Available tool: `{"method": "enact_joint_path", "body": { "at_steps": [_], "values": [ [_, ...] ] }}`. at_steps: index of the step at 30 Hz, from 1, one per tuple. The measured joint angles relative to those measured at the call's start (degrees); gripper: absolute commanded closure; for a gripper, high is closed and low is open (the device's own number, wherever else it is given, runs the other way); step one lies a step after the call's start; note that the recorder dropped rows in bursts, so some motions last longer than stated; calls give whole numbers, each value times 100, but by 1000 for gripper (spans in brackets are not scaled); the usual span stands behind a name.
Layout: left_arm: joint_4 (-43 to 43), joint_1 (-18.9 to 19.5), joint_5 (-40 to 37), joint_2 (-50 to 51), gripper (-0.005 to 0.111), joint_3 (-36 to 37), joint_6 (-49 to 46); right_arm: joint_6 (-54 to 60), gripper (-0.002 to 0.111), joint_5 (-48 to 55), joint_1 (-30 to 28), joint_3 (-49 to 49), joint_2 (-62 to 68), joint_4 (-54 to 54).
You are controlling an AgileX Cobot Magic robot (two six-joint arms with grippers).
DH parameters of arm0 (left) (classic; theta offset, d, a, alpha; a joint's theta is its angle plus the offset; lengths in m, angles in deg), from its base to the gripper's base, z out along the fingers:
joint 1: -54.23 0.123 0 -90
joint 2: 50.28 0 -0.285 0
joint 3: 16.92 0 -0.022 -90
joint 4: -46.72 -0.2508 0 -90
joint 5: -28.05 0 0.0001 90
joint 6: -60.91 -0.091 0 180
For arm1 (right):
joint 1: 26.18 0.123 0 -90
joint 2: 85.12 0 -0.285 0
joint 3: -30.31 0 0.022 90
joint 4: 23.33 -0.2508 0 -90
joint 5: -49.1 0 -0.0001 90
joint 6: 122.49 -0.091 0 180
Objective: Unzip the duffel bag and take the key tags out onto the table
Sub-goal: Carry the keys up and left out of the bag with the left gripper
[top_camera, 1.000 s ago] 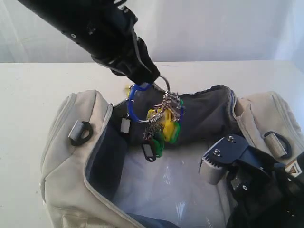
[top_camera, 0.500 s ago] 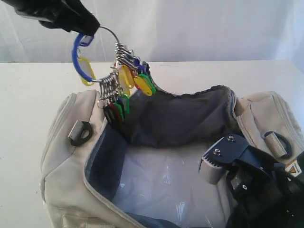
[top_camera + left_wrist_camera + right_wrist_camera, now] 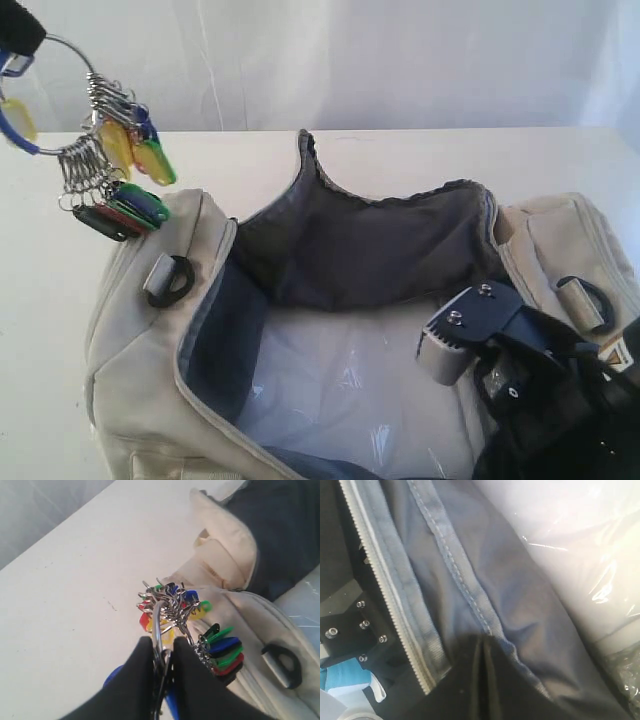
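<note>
Left fingers: the two black fingers of the left gripper are closed to a narrow slit on the large round metal ring, which is pinched between them.
Load: the bunch of yellow, red, blue, green and black plastic key tags is hung from that ring on small clips, together with a blue plastic loop.
Where the tags are: they are held in the air, outside the bag's mouth, above the left end of the large cream-beige fabric duffel bag and the edge of bare table beside it; nothing is set down yet.
Right fingers: the fingers of the right gripper are pressed together, apparently on the stitched hem of the dark grey-blue lining, just beside the zip teeth.
Bag: the zip is undone and the mouth is held wide.
Step in hand: the bunch is judged to be on its way to the wide plain white table.
Done well: the ring is best carried clear of the bag's end and its black strap ring before being lowered.
Release: the fingers are best parted only once the lowest tags are resting on the tabletop.
Risk: a swinging tag could be snagged on the fabric.
</note>
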Motion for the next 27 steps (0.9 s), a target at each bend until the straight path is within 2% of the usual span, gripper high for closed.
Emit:
{"method": "enact_joint_path", "body": {
  "at_steps": [6, 13, 27],
  "values": [
    [-78, 455, 22, 81, 107, 0, 14, -23, 108, -12, 0, 0, 0, 0],
    [-236, 839, 82, 676, 107, 0, 14, -23, 108, -47, 0, 0, 0, 0],
    [-676, 887, 526, 2351, 107, 0, 127, -23, 108, -59, 0, 0, 0, 0]
  ]
}}
